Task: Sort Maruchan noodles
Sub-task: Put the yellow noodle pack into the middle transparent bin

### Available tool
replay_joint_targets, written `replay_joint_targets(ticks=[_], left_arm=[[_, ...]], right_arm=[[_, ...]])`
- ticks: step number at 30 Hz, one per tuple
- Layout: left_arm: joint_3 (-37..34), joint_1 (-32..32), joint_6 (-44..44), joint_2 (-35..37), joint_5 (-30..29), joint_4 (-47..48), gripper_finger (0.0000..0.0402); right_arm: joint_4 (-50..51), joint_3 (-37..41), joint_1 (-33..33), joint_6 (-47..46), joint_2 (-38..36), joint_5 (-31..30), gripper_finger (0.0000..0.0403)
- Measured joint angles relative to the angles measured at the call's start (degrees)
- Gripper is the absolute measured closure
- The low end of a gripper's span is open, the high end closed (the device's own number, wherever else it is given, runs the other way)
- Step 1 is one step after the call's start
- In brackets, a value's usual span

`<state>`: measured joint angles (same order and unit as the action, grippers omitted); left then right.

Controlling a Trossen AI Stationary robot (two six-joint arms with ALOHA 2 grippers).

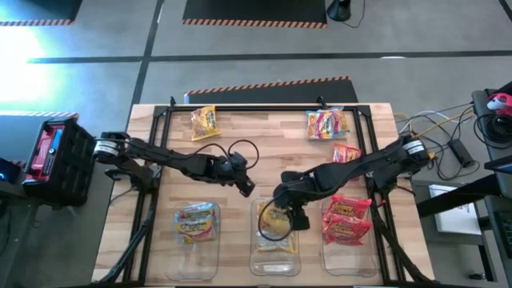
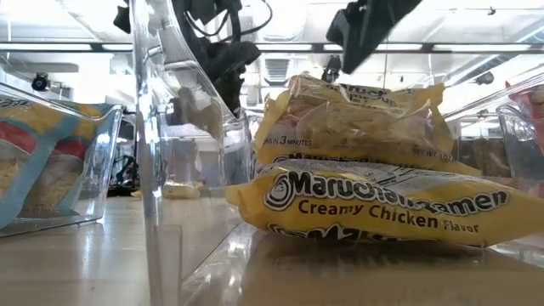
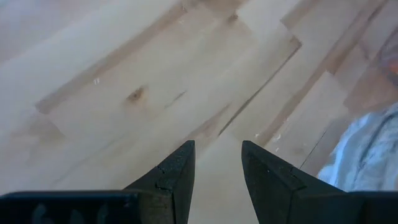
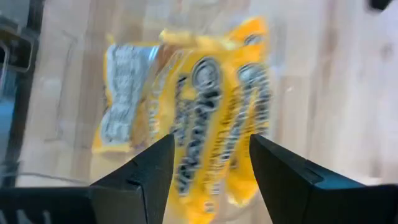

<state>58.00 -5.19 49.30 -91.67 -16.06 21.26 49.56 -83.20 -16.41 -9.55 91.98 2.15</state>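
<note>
My right pincer [image 4: 210, 163] hangs over the middle bin [image 1: 276, 260], fingers apart, w/ the yellow packet [image 4: 205, 118] loose below on the stack. Risk: top packet sits tilted, could slide off or snag my fingers as I lift. Left pincer [image 3: 217, 165] part open over bare table, empty

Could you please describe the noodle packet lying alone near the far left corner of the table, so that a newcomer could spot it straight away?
Start at the wooden table and go to its far edge, left of centre. There a single yellow packet lies flat on bare wood, beyond the left claw. Unlike most other packets, it sits outside the clear bins with no neighbour beside it.
</note>
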Motion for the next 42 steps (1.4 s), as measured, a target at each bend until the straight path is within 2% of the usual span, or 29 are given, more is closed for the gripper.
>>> replay_joint_targets(ticks=[9, 17, 22, 31, 36, 42], left_arm=[[0.5, 3.2, 0.8, 3.2, -8.0, 5.7, 0.0286], [0.5, 12.6, 2.8, 4.8, -12.4, 14.6, 0.0286], [0.5, 22.5, 7.1, 4.6, -12.6, 20.4, 0.0286], [0.4, 37.4, 9.8, 4.1, -12.0, 20.3, 0.0286], [0.4, 40.7, 10.3, 2.5, -10.7, 19.4, 0.0286], [0.4, 41.6, 11.2, -0.8, -8.5, 19.2, 0.0286]], right_arm=[[-0.9, 0.0, 4.4, 3.5, -2.3, -6.2, 0.0205], [-7.1, 0.1, 14.5, 8.0, -2.0, -7.3, 0.0204], [-13.7, 1.4, 22.3, 6.2, -2.0, -8.3, 0.0204], [-22.6, 5.7, 31.9, 4.3, -1.9, -8.1, 0.0204], [-25.3, 7.8, 33.3, 6.9, -1.9, -7.7, 0.0204], [-26.3, 8.3, 33.3, 12.9, -1.9, -7.7, 0.0204]])
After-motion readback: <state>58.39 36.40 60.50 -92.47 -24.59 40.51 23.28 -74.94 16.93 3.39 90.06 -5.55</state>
